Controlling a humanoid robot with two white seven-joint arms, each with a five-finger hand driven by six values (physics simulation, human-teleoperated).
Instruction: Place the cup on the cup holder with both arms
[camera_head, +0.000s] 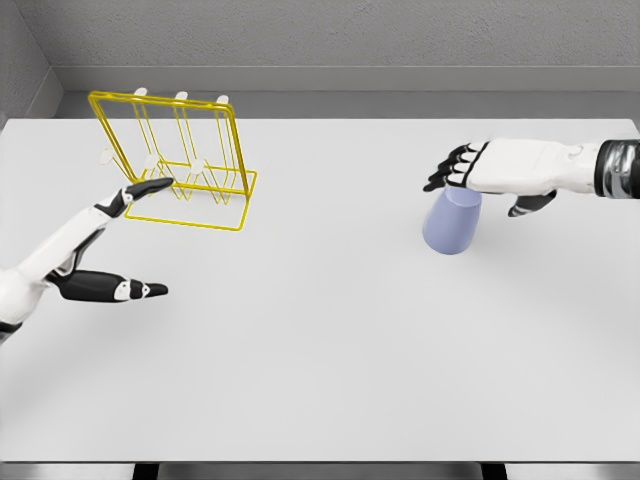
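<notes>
A single head view looks down and forward over the white table (320, 350) from its near edge, taking in the whole tabletop to the far wall (350, 35).

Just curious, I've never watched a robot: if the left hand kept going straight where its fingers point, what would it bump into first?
Probably the yellow wire cup holder: the left hand points its open fingers up-right at the rack's base. Depth is uncertain from one view.

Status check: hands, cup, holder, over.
Right hand open, above cup. Left hand open beside yellow cup holder. Nothing on the table between them.
</notes>
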